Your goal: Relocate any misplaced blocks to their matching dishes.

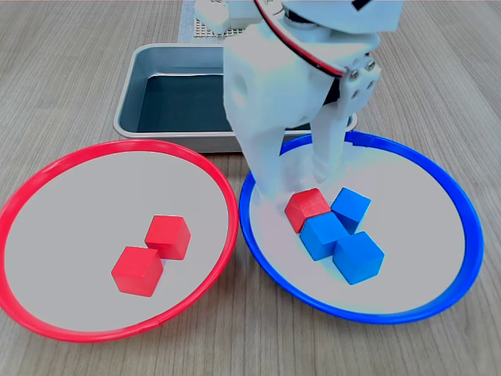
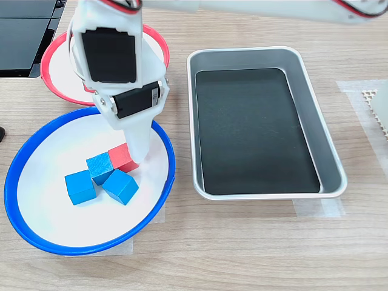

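In the first exterior view, my tool (image 1: 299,190) stood spread, one finger on each side of the red block (image 1: 307,208) in the blue-rimmed dish (image 1: 438,305). That block was the misplaced one, so I judged the straddle to be a set-up for a pinch; contact could not be confirmed. Three blue blocks (image 1: 344,235) lay near it on the side away from the tool. The red-rimmed dish (image 1: 47,176) held two red blocks (image 1: 153,252).

In the second exterior view, my tool (image 2: 137,159) hid its gap. The grey tray (image 2: 315,127) lay apart.
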Motion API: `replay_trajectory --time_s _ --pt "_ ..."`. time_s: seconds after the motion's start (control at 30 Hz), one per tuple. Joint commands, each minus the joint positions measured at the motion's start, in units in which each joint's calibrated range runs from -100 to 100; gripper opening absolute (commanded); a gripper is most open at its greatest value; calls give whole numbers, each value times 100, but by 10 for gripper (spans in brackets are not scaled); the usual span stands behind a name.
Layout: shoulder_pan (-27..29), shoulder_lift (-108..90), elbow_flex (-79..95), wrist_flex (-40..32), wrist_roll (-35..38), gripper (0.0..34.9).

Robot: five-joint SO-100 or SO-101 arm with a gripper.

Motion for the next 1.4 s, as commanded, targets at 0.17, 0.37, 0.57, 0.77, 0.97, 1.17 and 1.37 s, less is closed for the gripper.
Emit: replay_trajectory --time_s 0.17,0.37,0.57,0.77,0.97,1.17,1.37 --pt "-60 83 -360 -5 44 164" --pt "-88 228 -460 -87 44 159" --pt "-97 373 -524 -285 59 153" --pt "-88 518 -597 -450 107 124" --pt "-78 569 -606 -393 249 4" --pt "-69 544 -561 -384 239 3" --pt "-69 237 -433 -351 190 3"
